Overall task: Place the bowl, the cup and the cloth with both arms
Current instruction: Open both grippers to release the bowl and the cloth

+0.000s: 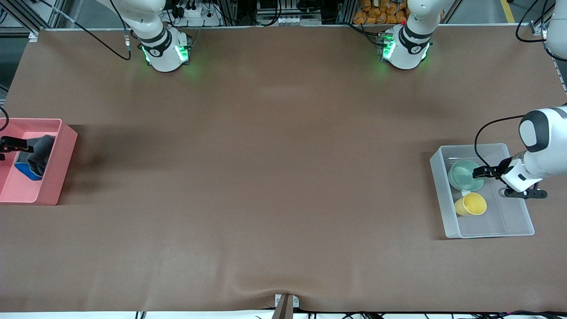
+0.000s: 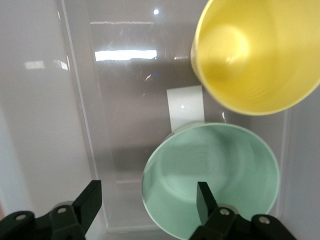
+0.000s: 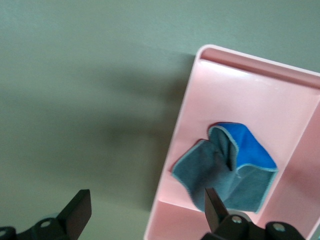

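Front view, starting at the right arm's end of the counter (image 1: 266, 177): a pink bin (image 1: 62, 168) sits at the counter's edge with the cloth (image 1: 39, 153) lying crumpled inside it, dark grey with a patch of its blue underside showing. The right hand (image 1: 9, 142) hangs over this bin, partly cut off by the frame edge. In the right wrist view its two fingers (image 3: 79, 210) stand wide apart with nothing between them, and the cloth (image 3: 225, 167) rests below on the floor of the pink bin (image 3: 280, 95).

Across the brown counter, toward the left arm's end, a clear plastic bin (image 1: 509, 223) holds the bowl (image 1: 462, 175) and the cup (image 1: 471, 204). The cup stands upright, nearer the front camera than the bowl and just beside it. The left hand (image 1: 483, 173) is over the bowl's edge. From the left wrist view its fingers (image 2: 205, 197) are spread apart, one over the bowl (image 2: 210, 175), the other over the clear plastic bin (image 2: 75, 100), gripping nothing; the cup (image 2: 257, 52) shows its open mouth.
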### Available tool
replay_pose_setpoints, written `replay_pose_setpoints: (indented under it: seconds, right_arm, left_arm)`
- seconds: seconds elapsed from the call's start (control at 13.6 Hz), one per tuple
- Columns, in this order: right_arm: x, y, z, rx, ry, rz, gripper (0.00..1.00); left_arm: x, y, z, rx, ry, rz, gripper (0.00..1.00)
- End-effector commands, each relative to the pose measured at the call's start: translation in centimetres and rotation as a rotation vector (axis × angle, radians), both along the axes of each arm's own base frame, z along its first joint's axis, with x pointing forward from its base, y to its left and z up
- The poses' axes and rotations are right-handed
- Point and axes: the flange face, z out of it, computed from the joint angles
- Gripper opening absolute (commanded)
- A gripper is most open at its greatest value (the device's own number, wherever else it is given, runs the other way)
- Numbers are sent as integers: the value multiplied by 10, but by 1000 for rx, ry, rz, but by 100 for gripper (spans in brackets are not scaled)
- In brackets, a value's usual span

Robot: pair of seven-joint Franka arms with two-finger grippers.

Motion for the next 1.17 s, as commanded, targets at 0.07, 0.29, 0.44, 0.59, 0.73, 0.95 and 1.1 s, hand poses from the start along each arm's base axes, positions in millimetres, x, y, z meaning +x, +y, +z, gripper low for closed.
replay_pose_setpoints:
  seconds: [0.07,0.29,0.44,0.59,0.73,0.95,1.1]
  right_arm:
    - [4,49,24,8,24,-70,100]
    - [13,92,35,-6,45,-116,100]
    - [17,125,49,-13,56,-135,100]
    - [20,154,67,-23,50,-170,100]
    - [23,188,80,-38,38,-205,100]
    - [26,225,92,-42,30,-216,100]
    - [20,239,107,-42,24,-242,100]
  left_arm:
    - [7,-11,56,55,-23,-18,100]
    - [16,-12,92,63,-18,-12,100]
    - [22,-23,112,61,-27,-18,100]
    - [22,-27,131,77,-50,-5,100]
    - [24,-41,148,60,-75,-4,100]
    - [24,-66,173,71,-107,41,100]
    - [24,-77,188,79,-127,49,100]
